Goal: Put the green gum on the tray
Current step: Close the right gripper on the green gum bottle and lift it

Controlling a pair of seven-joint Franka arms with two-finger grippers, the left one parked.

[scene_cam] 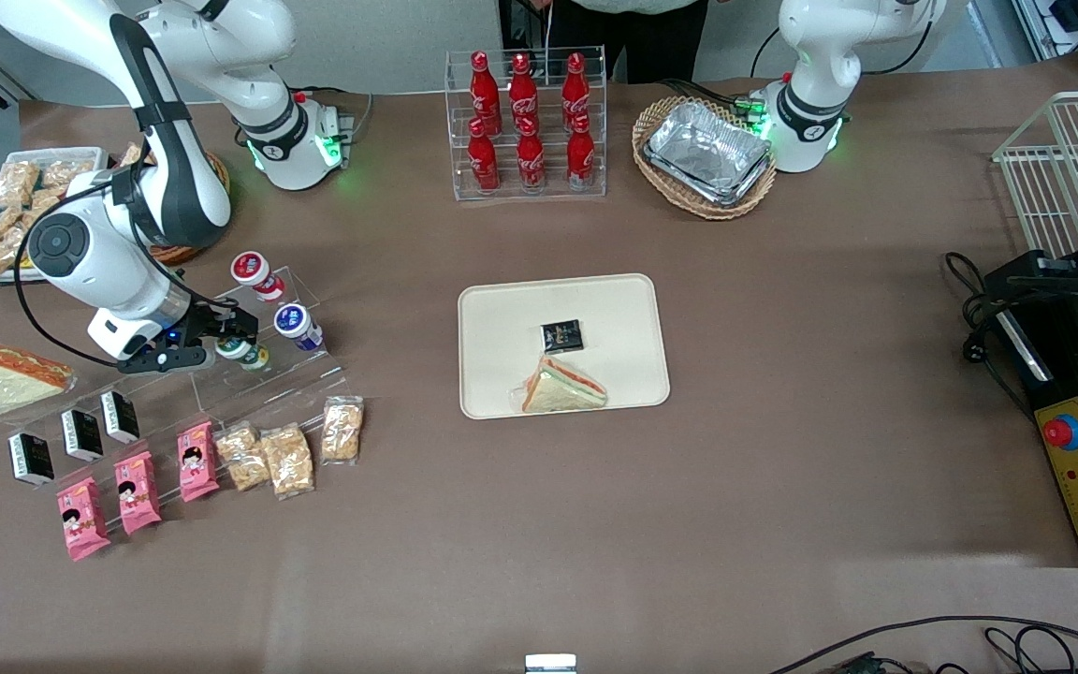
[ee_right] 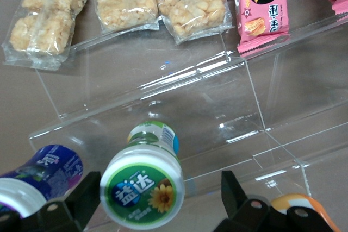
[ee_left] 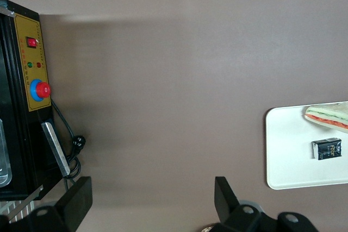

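The green gum (scene_cam: 244, 353) lies on its side on a clear acrylic stand (scene_cam: 310, 374) at the working arm's end of the table. In the right wrist view its green-rimmed white lid (ee_right: 142, 189) faces the camera. My right gripper (scene_cam: 230, 342) is open, with the gum (ee_right: 142, 189) between its fingers (ee_right: 84, 196). One finger is close to the lid and the other stands well apart from it. The beige tray (scene_cam: 502, 309) lies mid-table and holds a wrapped sandwich (scene_cam: 562, 388) and a small black packet (scene_cam: 561, 334). The tray also shows in the left wrist view (ee_left: 288, 150).
A blue-lidded gum (scene_cam: 297, 325) and a red-lidded one (scene_cam: 254, 271) lie beside the green gum on the stand. Snack bags (scene_cam: 288, 459), pink packets (scene_cam: 137, 491) and black boxes (scene_cam: 80, 433) lie nearer the front camera. A cola rack (scene_cam: 528, 126) and a wicker basket (scene_cam: 703, 154) stand farther away.
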